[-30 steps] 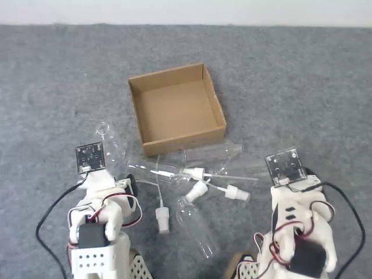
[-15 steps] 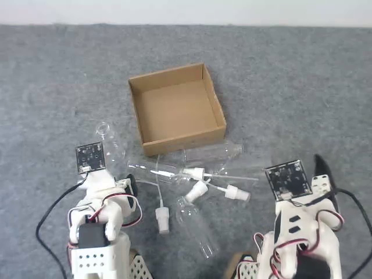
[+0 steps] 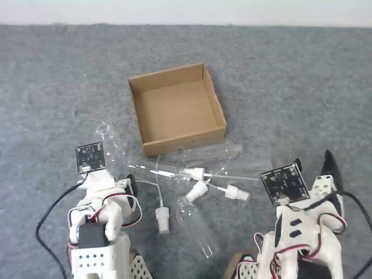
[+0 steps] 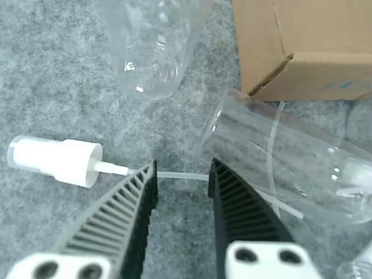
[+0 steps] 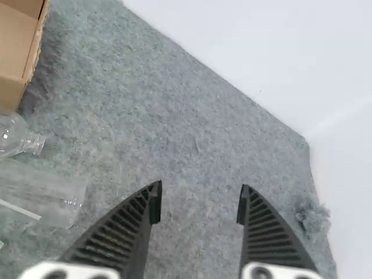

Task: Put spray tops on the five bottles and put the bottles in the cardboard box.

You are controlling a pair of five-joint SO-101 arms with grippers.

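Note:
Several clear bottles lie uncapped in front of the cardboard box [image 3: 177,107], among them one [image 3: 110,142] at the left and one [image 3: 197,226] nearest the arms. White spray tops [image 3: 163,220] [image 3: 237,193] lie loose between them. My left gripper [image 4: 183,168] is open and low over the mat, with the thin tube of a spray top [image 4: 55,160] crossing between its fingertips. Just past it lies a bottle's closed base [image 4: 224,125]. My right gripper [image 3: 314,165] [image 5: 200,189] is open and holds nothing, raised above bare mat to the right of the bottles.
A grey felt mat [image 3: 290,81] covers the table, with a white wall [image 5: 261,52] behind it. There is free room right of the box and at the far left. The left arm [image 3: 96,197] stands at the front left.
My right arm has lifted and swung its gripper forward, so the open fingers now show past its camera board. The left arm and the bottles have not moved.

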